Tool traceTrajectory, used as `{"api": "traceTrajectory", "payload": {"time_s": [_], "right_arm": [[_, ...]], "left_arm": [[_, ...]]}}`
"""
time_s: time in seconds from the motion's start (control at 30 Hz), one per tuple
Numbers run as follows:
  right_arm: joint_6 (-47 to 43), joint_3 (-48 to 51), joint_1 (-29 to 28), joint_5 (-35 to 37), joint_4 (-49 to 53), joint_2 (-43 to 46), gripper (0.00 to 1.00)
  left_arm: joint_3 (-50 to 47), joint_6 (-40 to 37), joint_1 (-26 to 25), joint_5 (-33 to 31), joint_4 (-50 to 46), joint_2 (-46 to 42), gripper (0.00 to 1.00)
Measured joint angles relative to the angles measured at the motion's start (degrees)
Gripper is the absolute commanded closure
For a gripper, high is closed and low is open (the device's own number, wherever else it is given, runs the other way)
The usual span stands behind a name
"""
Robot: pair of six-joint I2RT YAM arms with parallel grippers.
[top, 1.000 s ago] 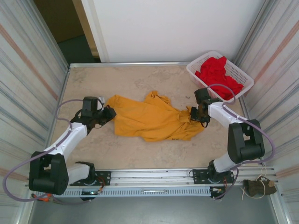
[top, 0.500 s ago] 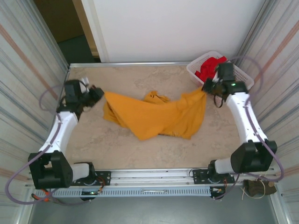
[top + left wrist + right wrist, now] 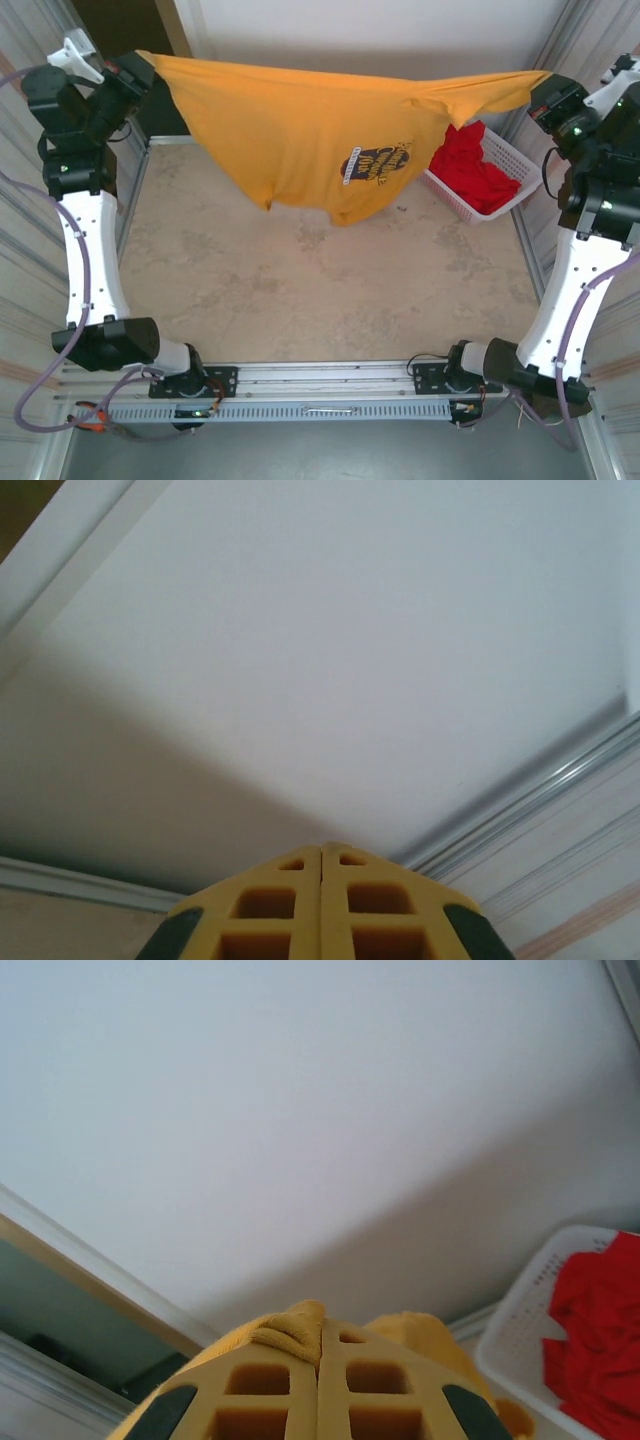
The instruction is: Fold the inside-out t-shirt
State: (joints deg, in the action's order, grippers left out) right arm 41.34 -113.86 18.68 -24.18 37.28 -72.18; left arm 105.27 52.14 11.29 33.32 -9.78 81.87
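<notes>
T-shirt (image 3: 300,130) hangs stretched taut, high above counter (image 3: 300,290), print showing. Left gripper (image 3: 138,70) and right gripper (image 3: 543,86): jaws clamped on opposite edges, probably to spread cloth flat for folding.

Item: t-shirt (image 3: 300,130), mustard yellow; we see a dk blue & white print (image 3: 378,165) facing up twd the camera.
Pose: spread wide in the air, top edge taut L to R, body hanging below (bottom edge uneven).
Place: over far part of table (image 3: 300,300).
</notes>
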Motion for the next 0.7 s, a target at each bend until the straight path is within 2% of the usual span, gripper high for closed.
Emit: {"api": "traceTrajectory", "payload": {"time_s": [0.17,0.33,0.43,0.57,0.7], "right_arm": [[4.81,-2.43,1.31,-1.42,-2.6,2.86,1.0],[9.03,-13.57,1.66,-1.9,-5.31,2.62,1.0],[12.35,-17.07,1.49,-4.72,-8.96,1.81,1.0],[13.29,-14.8,-3.96,-6.12,-10.69,-1.81,1.0],[12.2,-13.2,-8.92,-5.84,-8.48,-11.82,1.0]], "left_arm": [[3.58,4.52,0.61,-0.26,1.55,-0.87,1.0],[13.25,5.79,0.79,-2.58,1.6,-0.85,1.0],[17.35,6.49,0.9,-3.37,2.54,-0.61,1.0],[16.39,8.15,0.46,-2.71,3.98,1.86,1.0],[16.02,8.55,-1.84,-0.98,3.28,11.13,1.0]]}}
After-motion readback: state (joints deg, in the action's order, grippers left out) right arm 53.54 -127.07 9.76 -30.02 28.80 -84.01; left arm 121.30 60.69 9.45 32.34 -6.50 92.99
